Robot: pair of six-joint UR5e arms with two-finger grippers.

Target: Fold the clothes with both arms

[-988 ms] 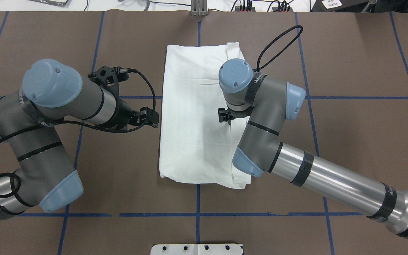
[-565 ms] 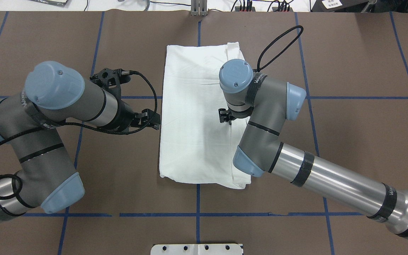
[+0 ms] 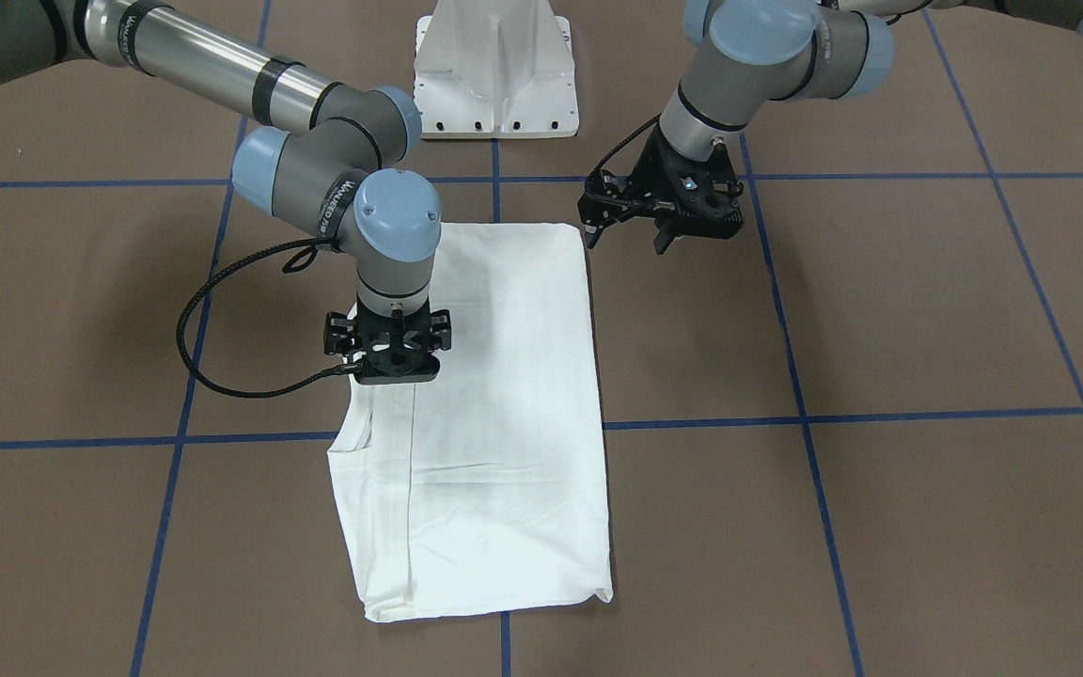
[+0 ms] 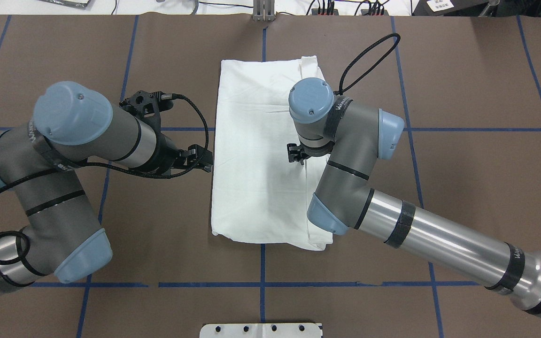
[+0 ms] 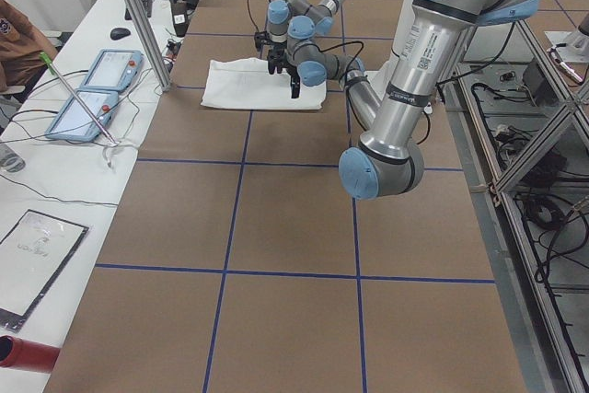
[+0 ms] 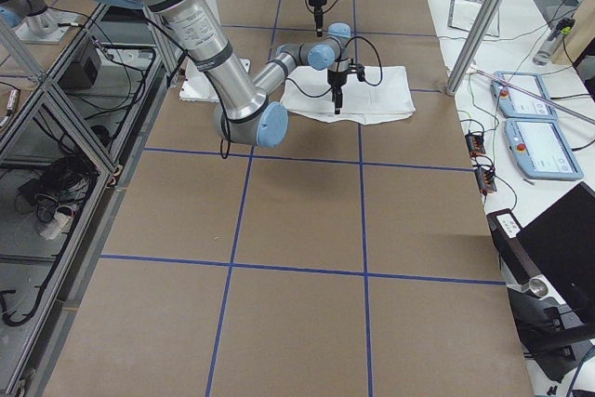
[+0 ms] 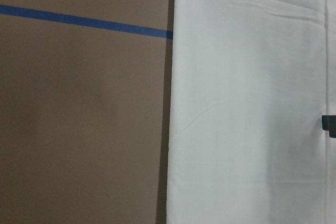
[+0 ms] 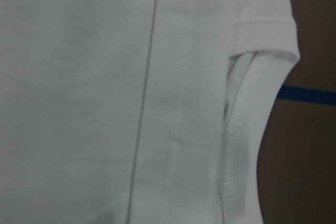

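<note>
front-facing view: the folded white shirt (image 3: 494,414) lies mid-frame. the right gripper (image 3: 389,374) points down at its left edge, and i cannot tell its grip. the left gripper (image 3: 626,244), fingers spread and empty, hangs by the upper right corner.
overhead: the left gripper is just beside the shirt's left edge.

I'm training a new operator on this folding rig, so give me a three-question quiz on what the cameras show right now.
1. True or false: the shirt is lifted off the table.
2. Multiple choice: the right gripper is A) over the shirt, B) over bare table, C) out of view.
3. Fill in: the left gripper sits beside the shirt's ___ edge, by the robot's own sides.
Key: 1 false, since it lies flat and folded; 2 A; 3 left.
</note>
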